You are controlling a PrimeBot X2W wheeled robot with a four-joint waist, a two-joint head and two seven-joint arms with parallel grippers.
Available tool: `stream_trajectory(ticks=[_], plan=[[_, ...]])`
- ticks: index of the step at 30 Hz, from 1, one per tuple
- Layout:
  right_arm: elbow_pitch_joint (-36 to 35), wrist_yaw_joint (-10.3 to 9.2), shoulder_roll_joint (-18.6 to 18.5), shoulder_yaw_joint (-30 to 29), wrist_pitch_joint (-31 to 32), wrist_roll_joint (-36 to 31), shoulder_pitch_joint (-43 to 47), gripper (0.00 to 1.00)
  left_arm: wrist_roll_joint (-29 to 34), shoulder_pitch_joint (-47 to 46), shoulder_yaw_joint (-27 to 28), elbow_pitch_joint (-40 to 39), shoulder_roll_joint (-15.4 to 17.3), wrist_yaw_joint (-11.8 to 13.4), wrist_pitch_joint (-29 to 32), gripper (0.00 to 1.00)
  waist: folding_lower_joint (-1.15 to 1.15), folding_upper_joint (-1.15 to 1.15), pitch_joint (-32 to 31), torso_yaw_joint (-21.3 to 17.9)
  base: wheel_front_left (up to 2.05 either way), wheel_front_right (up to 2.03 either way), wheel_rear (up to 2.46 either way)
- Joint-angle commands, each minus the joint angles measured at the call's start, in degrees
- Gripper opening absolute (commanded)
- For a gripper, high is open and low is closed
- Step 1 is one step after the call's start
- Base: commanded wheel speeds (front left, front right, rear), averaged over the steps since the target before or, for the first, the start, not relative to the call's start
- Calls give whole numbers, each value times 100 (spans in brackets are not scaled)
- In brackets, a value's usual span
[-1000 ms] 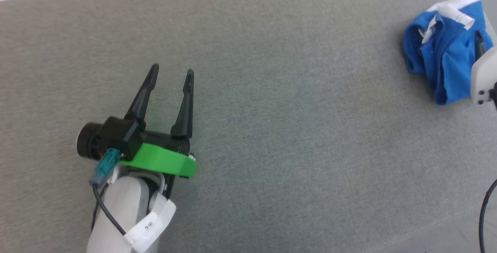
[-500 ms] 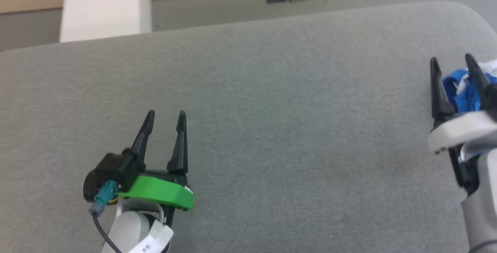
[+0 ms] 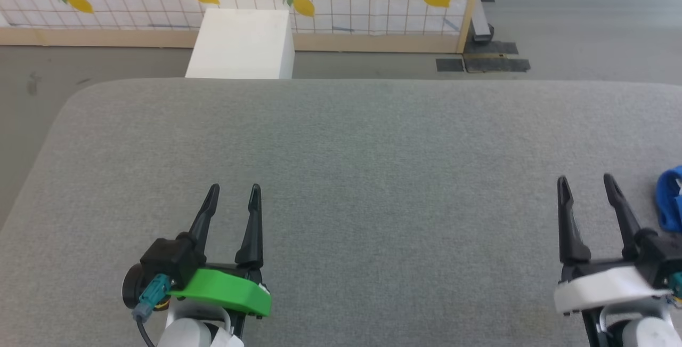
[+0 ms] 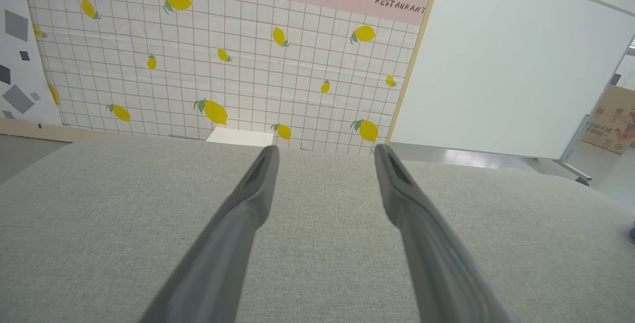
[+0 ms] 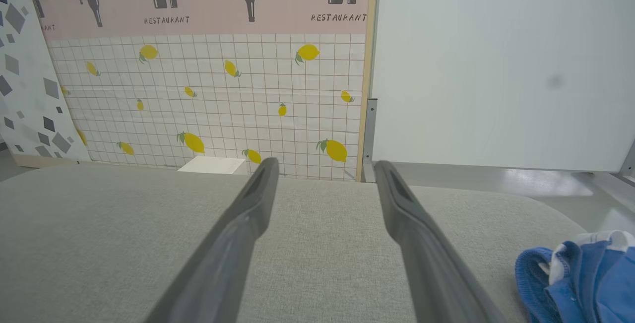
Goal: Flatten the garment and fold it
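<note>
**A:** How do the jaws stand?

**B:** Both pairs are parted and hold nothing. The left jaws sit over bare cloth at the near left of the head view and the right jaws at the near right. The dark fingers (image 3: 251,224) of both point away from the robot.

**A:** And the garment?

**B:** The garment (image 5: 578,283) lies on the grey padded worktop (image 3: 373,166) just beside the right jaws, off to their right. It is not between them and not touching them. The head view cuts it at the right edge, so I go by the right wrist view: a blue heap with some white trim. It seems bunched up, though I can't tell which part lies on top.

**A:** So the step in hand is fetching it?

**B:** I judge not, though nothing is flattened yet: the right hand has left the garment and both arms are drawing back to rest. The right jaws should stay away from the garment and close empty at rest.

**A:** And the left?

**B:** It is well apart from the garment. It should draw back to rest as well. The tips should stay up off the worktop, because the padding could snag them
</note>
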Motion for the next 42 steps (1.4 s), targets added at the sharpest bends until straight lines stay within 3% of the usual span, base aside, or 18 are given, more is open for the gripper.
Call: stream_trajectory(ticks=[1, 24, 25, 42], plan=[[-84, -10, 43, -16, -26, -56, 148, 100, -90, 99, -18, -14, -21, 21, -21, 100, 1, 0, -118, 122, 0, 0, 0], [47, -10, 99, 145, 17, 252, 519, 100, -152, 172, -81, 77, -21, 69, -22, 100, 1, 0, -75, 87, 0, 0, 0], [40, 0, 86, 135, 25, 213, 532, 0, -147, 157, -88, 72, -5, 52, 0, 0, 1, 0, -74, 87, 0, 0, 0], [39, 0, 84, 130, 28, 213, 531, 0, -144, 156, -102, 69, -3, 51, 10, 0, 1, 0, -74, 82, 0, 0, 0]])
